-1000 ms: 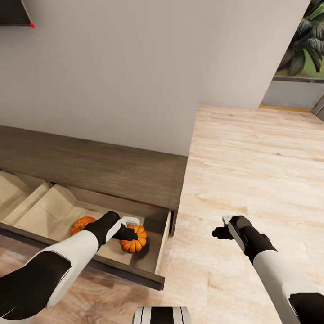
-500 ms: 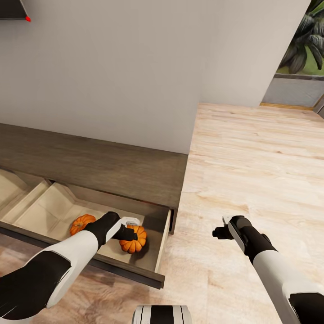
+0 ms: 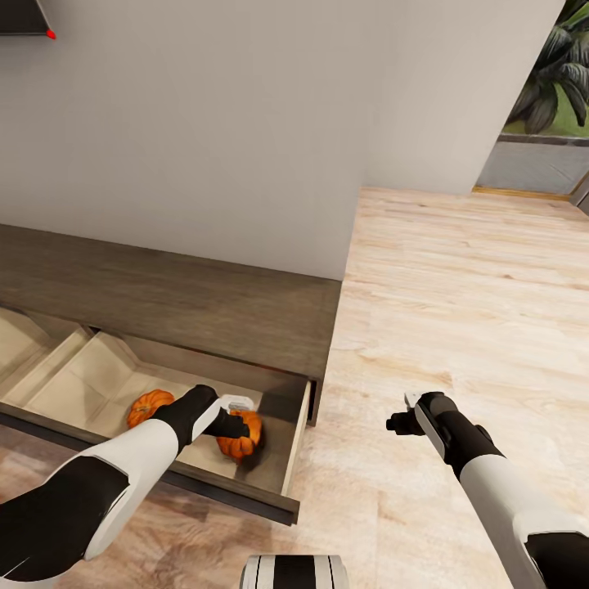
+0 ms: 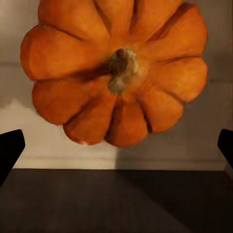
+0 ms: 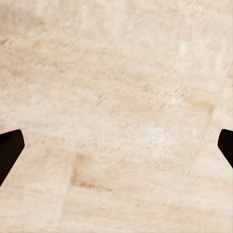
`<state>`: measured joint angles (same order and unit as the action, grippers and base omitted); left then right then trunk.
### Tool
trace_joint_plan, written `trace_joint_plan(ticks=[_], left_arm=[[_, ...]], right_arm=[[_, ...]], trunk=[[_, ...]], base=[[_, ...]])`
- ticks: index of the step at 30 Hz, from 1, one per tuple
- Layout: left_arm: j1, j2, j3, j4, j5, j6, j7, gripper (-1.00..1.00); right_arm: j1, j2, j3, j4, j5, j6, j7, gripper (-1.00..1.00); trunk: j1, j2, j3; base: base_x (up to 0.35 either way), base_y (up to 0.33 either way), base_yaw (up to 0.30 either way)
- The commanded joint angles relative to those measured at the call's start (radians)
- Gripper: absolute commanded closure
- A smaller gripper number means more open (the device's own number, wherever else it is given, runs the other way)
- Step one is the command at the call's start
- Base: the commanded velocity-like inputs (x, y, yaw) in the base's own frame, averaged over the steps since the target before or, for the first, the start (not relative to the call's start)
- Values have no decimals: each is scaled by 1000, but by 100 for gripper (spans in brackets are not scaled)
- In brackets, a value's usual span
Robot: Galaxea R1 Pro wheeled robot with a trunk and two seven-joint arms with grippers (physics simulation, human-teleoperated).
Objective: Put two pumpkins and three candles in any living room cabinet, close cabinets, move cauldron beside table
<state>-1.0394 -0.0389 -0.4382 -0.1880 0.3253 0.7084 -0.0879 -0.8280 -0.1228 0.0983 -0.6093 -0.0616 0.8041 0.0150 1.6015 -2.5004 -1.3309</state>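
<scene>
Light wood-plank floor (image 3: 458, 294) beside a low dark-brown cabinet (image 3: 188, 298) with its drawer (image 3: 288, 458) pulled out against a pale wall (image 3: 245, 123).

Nearest, the right gripper (image 3: 402, 413) hangs over bare planks, well apart from the cabinet; in the right wrist view its two dark fingertips (image 5: 9, 148) sit wide apart with nothing between them. The left gripper (image 3: 233, 417) reaches into the pale-lined drawer, directly above a pumpkin (image 3: 239, 438) lying on the drawer bottom; the left wrist view looks straight down on its stem, the fingertips (image 4: 9, 150) spread wide on either side and clear of it, so the jaws are released. A second pumpkin (image 3: 149, 406) sits just beyond the left arm, in the same drawer. Farther off, green leaves (image 3: 556, 78) show at the room's far corner.
</scene>
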Motion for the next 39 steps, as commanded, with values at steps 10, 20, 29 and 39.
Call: trace_joint_plan(ticks=[10,20,29,39], left_arm=[[-1,1,-10,1,8,3,-1,-100],[-1,1,-11,-3,8,106,1,-100],[0,1,-11,0,8,141,-1,-100],[0,1,-11,-4,8,186,1,-100]], right_arm=[[0,-1,7,5,-6,2,-1,-100],[4,-13,7,11,-4,1,-2,-100],[4,-14,6,11,-4,3,-2,-100],[4,-14,6,11,-4,4,-3,-100]], trunk=[[-2,0,11],[-40,70,42],[-74,133,70],[-113,203,102]], base=[[0,0,0],[0,0,0],[0,0,0],[0,0,0]])
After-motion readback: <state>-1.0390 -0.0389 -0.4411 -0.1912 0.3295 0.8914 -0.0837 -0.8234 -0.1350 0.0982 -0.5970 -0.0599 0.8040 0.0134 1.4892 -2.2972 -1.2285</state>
